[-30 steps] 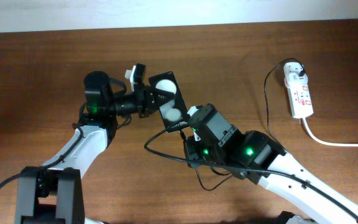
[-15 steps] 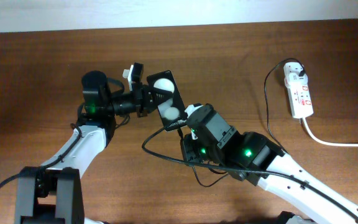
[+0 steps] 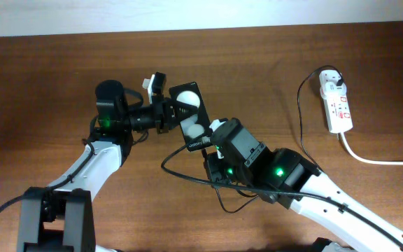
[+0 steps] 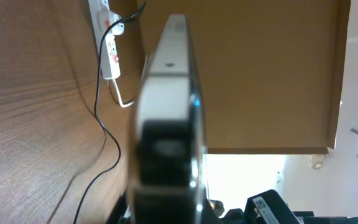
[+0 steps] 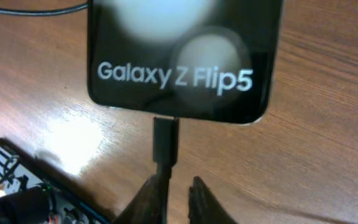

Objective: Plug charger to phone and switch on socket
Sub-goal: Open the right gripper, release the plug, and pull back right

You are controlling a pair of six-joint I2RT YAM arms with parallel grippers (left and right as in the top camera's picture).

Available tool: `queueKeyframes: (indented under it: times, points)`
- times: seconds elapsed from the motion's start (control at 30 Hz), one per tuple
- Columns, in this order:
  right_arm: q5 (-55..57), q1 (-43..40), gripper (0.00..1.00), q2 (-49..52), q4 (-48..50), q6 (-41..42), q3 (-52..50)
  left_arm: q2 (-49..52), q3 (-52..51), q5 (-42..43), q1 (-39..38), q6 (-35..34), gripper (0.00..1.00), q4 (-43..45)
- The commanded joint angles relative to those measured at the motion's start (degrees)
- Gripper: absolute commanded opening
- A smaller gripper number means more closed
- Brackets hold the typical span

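My left gripper [image 3: 173, 112] is shut on the black phone [image 3: 191, 114] and holds it tilted above the table; the left wrist view shows the phone [image 4: 166, 81] edge-on. In the right wrist view the charger connector [image 5: 166, 138] sits in the bottom edge of the phone [image 5: 179, 56]. My right gripper [image 5: 179, 185] is just below it, slightly open: the cable lies against the left finger, while the right finger stands apart. The charger cable [image 3: 301, 119] runs to a plug in the white socket [image 3: 336, 105] at the far right.
The thick white cord [image 3: 376, 159] leaves the socket toward the right edge. Slack black cable loops on the wood [image 3: 187, 175] below the phone, in front of my right arm. The socket [image 4: 109, 53] also shows at the top left of the left wrist view.
The right gripper's jaws have parted a little from the cable. The phone has shifted only slightly in the left gripper.
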Motion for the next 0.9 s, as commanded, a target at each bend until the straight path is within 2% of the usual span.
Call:
queueKeyframes:
  times: [0.0,0.07,0.37,0.5,0.6,0.67,0.73,0.83,0.87]
  points:
    - [0.3,-0.1,0.09,0.7,0.5,0.3,0.3,0.1,0.6,1.4,0.0,0.7,0.0,0.3]
    - [1.3,-0.1,0.04,0.9,1.7,0.3,0.3,0.1,0.6,2.6,0.0,0.7,0.0,0.3]
    - [3.6,-0.1,0.04,0.9,8.8,0.1,0.4,0.1,0.6,10.9,0.0,0.7,0.0,0.2]
    - [2.8,-0.1,0.04,0.8,8.5,0.2,0.5,0.1,0.6,12.6,0.0,1.6,0.0,0.1]
    - [1.1,-0.1,0.2,-0.8,3.6,0.2,1.4,0.1,0.6,12.0,0.0,5.8,0.0,0.1]
    - [0.7,-0.1,0.39,-2.7,-0.1,0.2,2.8,0.1,0.6,10.8,0.0,6.7,0.0,0.1]
    - [-1.3,-0.1,0.53,-5.7,-4.9,0.2,6.2,0.1,0.6,10.1,0.0,7.3,0.0,0.2]
    - [-1.2,-0.1,0.64,-9.8,-9.8,0.1,11.1,0.1,0.6,7.1,-1.1,7.4,0.0,0.3]
    - [-0.7,-0.1,0.71,-12.0,-11.7,0.1,13.0,0.1,0.6,4.5,-2.7,7.4,0.0,0.3]
